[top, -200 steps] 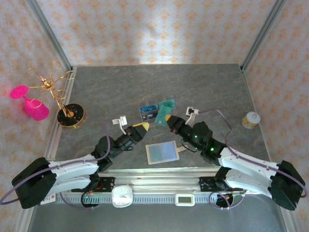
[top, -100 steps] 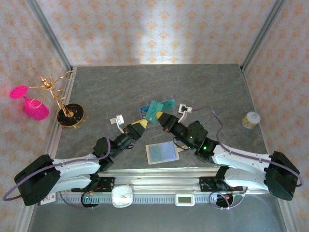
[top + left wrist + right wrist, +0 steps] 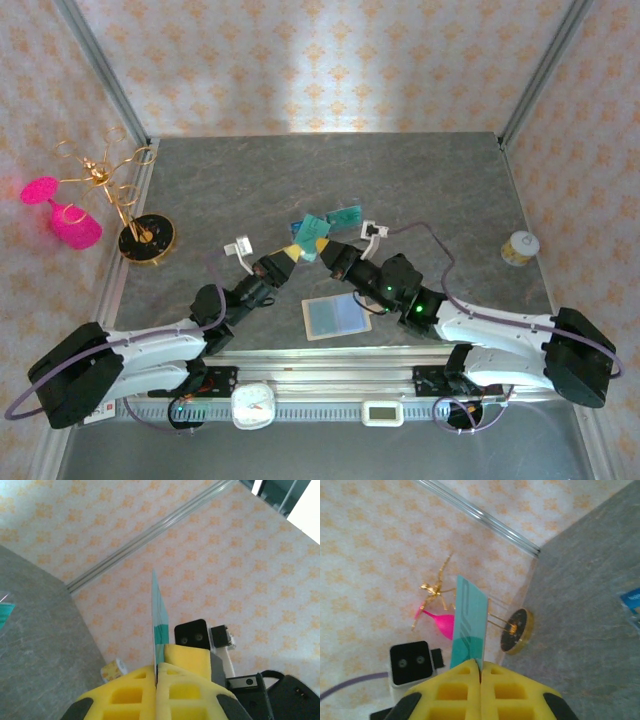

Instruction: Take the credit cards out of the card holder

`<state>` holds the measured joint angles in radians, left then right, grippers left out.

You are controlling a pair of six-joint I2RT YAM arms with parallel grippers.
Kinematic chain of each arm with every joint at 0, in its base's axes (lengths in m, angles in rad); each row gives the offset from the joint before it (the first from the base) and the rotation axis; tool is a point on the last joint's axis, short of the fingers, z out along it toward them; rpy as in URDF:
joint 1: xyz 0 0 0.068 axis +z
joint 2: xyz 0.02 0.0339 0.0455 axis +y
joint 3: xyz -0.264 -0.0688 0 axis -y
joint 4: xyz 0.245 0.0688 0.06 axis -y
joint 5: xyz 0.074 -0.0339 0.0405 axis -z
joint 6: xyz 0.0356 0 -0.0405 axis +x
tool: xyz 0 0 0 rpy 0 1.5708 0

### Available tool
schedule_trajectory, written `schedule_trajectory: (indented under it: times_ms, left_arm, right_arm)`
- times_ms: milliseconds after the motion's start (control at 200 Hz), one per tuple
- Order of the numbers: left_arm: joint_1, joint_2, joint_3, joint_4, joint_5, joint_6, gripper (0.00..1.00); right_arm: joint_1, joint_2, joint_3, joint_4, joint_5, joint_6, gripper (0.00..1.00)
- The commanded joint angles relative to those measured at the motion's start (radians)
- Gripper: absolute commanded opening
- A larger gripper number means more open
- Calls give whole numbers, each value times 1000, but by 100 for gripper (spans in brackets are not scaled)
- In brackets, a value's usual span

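Pinching one teal card [image 3: 312, 228] at frame centre w/ L tool [image 3: 292, 251] and R tool [image 3: 323, 246], both clamped tight on its lower edge, card upright. Has card holder [image 3: 335, 316] open flat on desk [image 3: 420, 180], centre, just behind both.

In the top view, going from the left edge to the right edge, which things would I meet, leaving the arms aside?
pink glass → black base of the gold stand → card holder → small yellow tub
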<state>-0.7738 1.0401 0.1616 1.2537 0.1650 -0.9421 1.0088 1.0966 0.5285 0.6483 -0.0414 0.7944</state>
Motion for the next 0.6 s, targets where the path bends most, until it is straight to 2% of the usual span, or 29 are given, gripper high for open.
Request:
schedule_trajectory:
  times_ms: [0,60,190,260,340,415,596]
  left_arm:
    - [51,-76,46,-145,42,43,0]
    - [74,-125,61,-266,59,75,0]
    - [106,-216,69,-411,97,141,0]
    - [105,-245,84,-479,106,176,0]
    - [105,-250,102,-525,139,207,0]
    - [105,-256,103,-536,166,219,0]
    - [106,-307,91,-566,170,232,0]
  right_arm:
    - [-70,-51,35,-267,-7,-47,13]
    - [-152,-83,30,-355,-28,-41,15]
    - [-323,-92,16,-505,-5,-75,14]
    - [-414,-26,17,-528,-40,-105,14]
    - [-519,111,46,-533,-155,-139,12]
    - [-558,246,88,-524,-179,-202,9]
    - [-579,453,185,-534,-96,-279,3]
